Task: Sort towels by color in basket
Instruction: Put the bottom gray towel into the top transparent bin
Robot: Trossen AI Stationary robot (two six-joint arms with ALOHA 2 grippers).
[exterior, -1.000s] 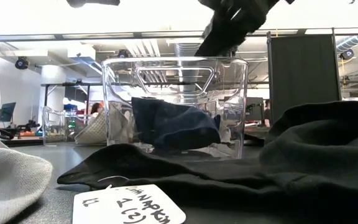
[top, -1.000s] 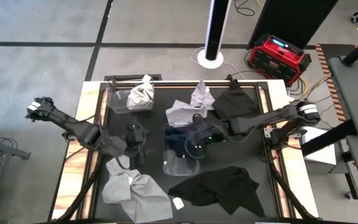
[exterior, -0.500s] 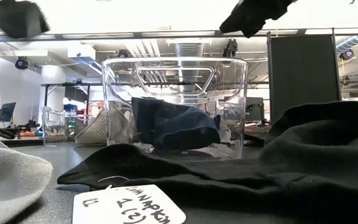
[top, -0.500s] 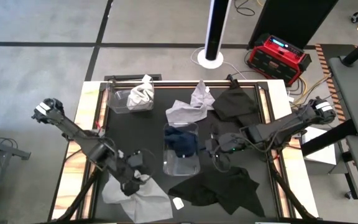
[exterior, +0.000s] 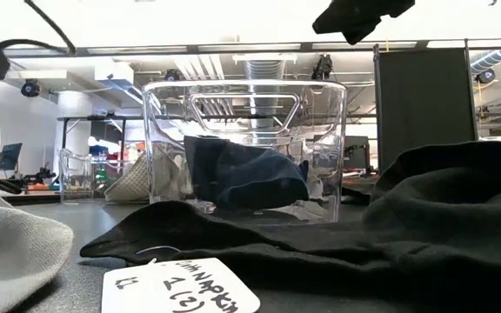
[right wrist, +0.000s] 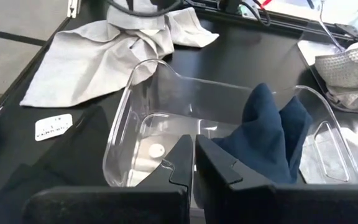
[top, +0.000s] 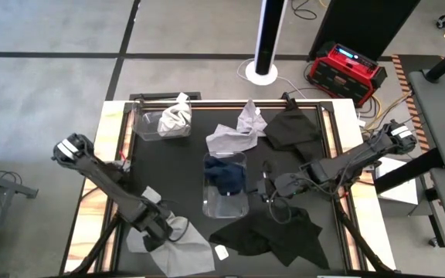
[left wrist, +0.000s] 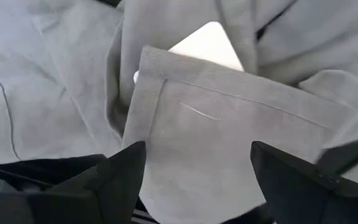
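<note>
Hovering low over the grey towel point(top: 178, 243) at the table's front left, the left gripper point(top: 154, 232) has its fingers spread wide and holds nothing. The fold beneath is bunched, so a pinch may lift two layers or drag the cloth. The right gripper point(top: 267, 188), fingers pressed together and empty, waits beside the middle bin point(top: 224, 205). I count two clear bins, three grey towels, two black, one navy point(top: 226, 174) already inside the middle bin.

Red power unit point(top: 346, 68) on the floor, white pole base point(top: 266, 72), handwritten white label point(exterior: 181, 289) on black tabletop point(top: 172, 166)
</note>
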